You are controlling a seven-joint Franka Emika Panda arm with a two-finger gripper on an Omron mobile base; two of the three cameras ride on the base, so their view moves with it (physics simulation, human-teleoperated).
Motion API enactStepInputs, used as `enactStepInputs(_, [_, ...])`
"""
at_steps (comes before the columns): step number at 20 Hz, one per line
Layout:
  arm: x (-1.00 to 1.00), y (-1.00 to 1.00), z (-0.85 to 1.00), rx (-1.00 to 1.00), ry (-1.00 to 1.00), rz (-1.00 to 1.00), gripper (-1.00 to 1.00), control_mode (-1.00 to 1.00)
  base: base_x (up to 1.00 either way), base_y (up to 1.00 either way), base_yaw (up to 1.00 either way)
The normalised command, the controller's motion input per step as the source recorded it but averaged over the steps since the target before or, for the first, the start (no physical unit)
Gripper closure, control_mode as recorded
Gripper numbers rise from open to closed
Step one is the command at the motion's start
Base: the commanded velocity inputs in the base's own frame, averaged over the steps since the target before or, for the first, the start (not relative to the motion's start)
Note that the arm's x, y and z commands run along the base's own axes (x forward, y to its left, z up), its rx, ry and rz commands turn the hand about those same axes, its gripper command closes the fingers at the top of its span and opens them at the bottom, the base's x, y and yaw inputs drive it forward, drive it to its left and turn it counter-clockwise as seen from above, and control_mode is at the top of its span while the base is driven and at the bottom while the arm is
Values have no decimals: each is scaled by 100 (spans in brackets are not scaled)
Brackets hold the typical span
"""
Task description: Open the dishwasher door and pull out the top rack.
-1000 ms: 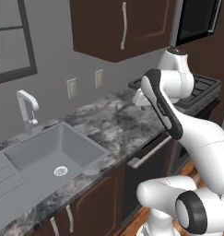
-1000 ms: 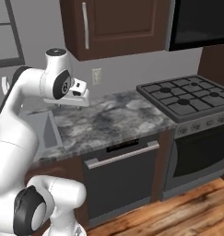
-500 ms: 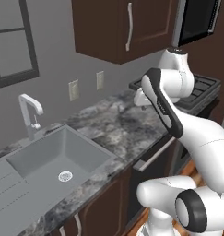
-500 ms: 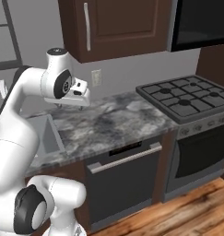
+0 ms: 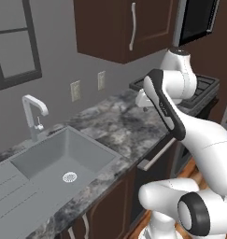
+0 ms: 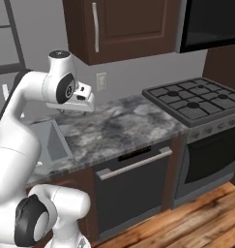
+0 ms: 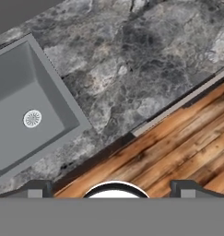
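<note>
Under the counter, dishwasher door [image 6: 131,191] upright, shut, handle [image 6: 133,163] horizontal

base views: flank arm, share counter [image 5: 117,126] | hand view: straight down

Showing near-black on the flat dishwasher door panel [image 6: 131,193], with a silver bar handle [image 6: 133,163] across it. Displaying mottled grey-and-black veining on the marble countertop [image 7: 145,69]. Appearing plain matte grey in the rectangular sink basin [image 5: 63,163]. Showing dark brown on the wooden wall cabinet [image 6: 124,26], warm striped orange-brown on the plank floor [image 7: 178,152], black on the gas stove [image 6: 198,104].
</note>
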Motion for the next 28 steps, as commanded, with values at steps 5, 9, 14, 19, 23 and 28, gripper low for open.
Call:
enactStepInputs(5, [0,0,0,0,0,0,-100,100,18,37,-14])
enactStepInputs(9, [0,0,0,0,0,0,-100,100,33,24,-12])
enactStepInputs(14, [0,0,0,0,0,0,-100,100,25,8,-8])
enactStepInputs(19, [0,0,0,0,0,0,-100,100,0,2,-1])
enactStepInputs(23, [0,0,0,0,0,0,-100,100,3,0,-6])
enactStepInputs(28, [0,0,0,0,0,0,-100,100,6,-7,-4])
